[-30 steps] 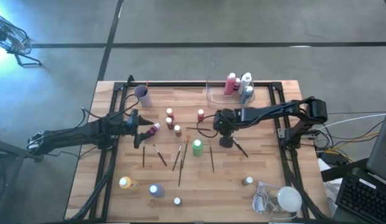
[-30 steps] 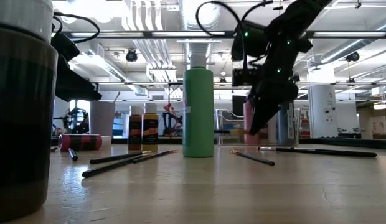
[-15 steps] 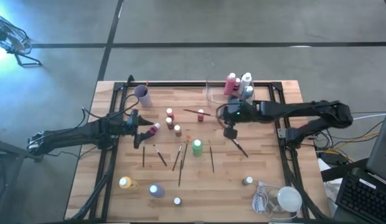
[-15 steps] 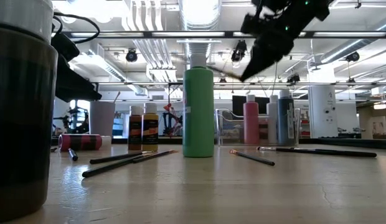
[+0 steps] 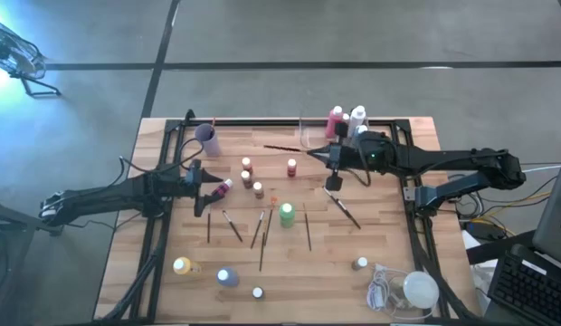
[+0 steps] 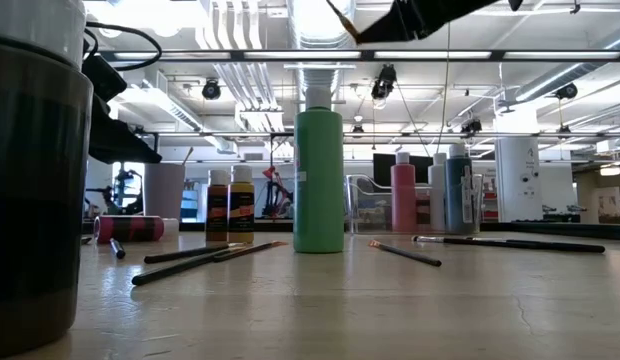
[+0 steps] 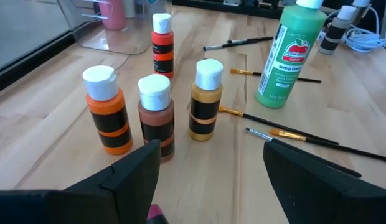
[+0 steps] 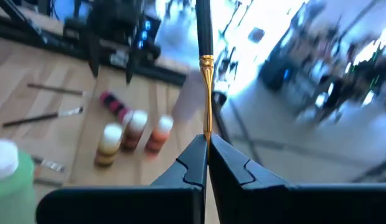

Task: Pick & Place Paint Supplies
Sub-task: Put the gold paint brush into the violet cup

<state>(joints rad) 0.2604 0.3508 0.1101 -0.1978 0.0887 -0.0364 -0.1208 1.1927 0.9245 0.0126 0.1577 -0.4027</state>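
Dark and thin, a paintbrush (image 8: 203,37) is sitting pinched between the closed fingers of the right gripper (image 5: 331,156), which is hanging high over the far middle of the wooden table (image 5: 398,272); from overhead the brush (image 5: 282,148) is sticking out level, pointing toward the left arm's side. This looks like the carrying step of the job: one brush is lifted and is heading for a container. The purple cup (image 5: 205,135) at the far left corner seems the likelier home for a brush, though the clear tray (image 5: 308,138) with four bottles in it is just beside the gripper, so I cannot tell which. The next move is calling for tipping the brush upright over the rim before letting go.

The left gripper (image 5: 203,186) is waiting low on the left side, its fingers (image 7: 127,174) spread wide and holding nothing, with a pink bottle (image 5: 223,186) lying on its side right at its tips. Other brushes (image 5: 307,229) and the green bottle (image 5: 286,215) are still lying out in the middle of the table.
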